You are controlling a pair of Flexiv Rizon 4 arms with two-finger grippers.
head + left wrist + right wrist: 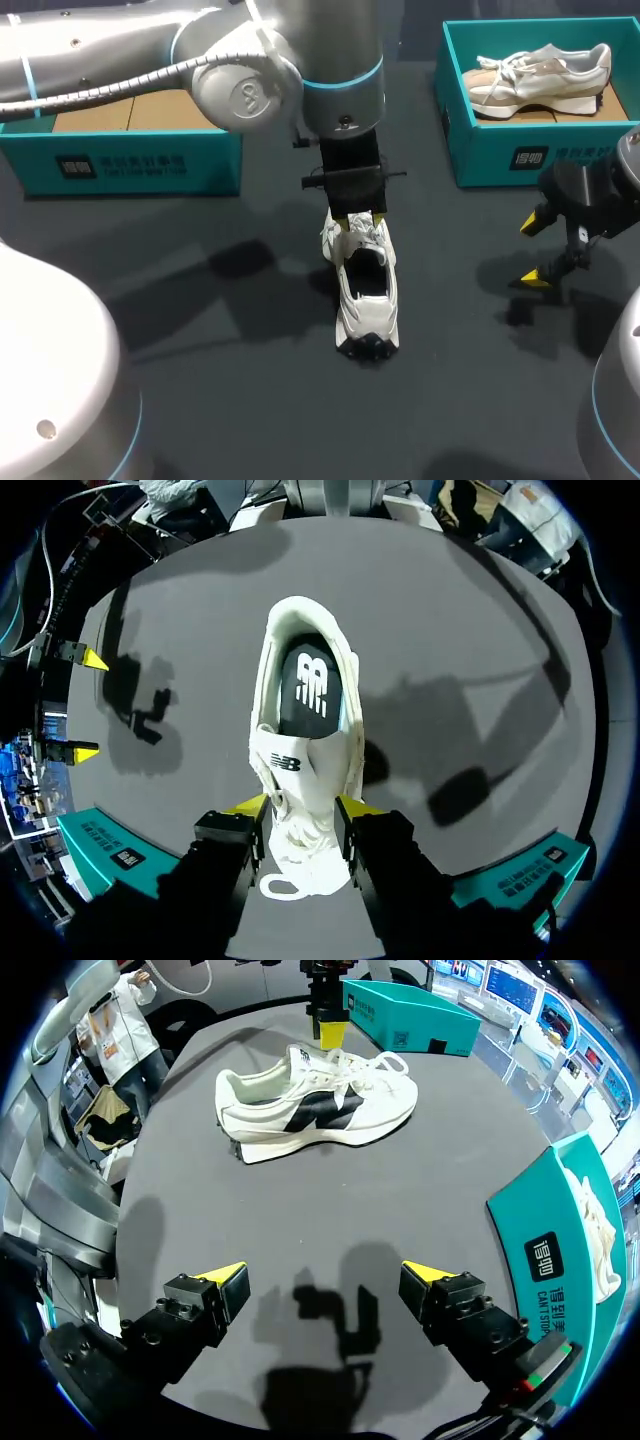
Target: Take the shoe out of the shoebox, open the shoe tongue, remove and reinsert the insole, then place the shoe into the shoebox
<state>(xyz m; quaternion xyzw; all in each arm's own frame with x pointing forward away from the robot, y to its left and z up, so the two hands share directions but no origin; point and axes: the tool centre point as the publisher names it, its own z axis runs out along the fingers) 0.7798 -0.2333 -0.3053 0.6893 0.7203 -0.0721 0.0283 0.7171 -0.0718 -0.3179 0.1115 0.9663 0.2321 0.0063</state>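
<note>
1 shoe (367,290) stands on the surface (200,330); our left gripper (300,805) has its jaws pinched on the laced front (tongue-opening, we judge). Our right gripper (330,1275) hangs with jaws wide, empty; next it must reach the insole (312,685).

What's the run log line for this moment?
left gripper: shut on shoe | right gripper: open, over table | shoe: upright on table

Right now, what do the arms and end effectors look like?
The left arm is silver-grey rounded links with a light blue joint ring and a ribbed grey cable. The right arm is the same silver-grey, blue-ringed. The left end effector and right end effector are black and blocky, two fingers each, yellow tips.
</note>
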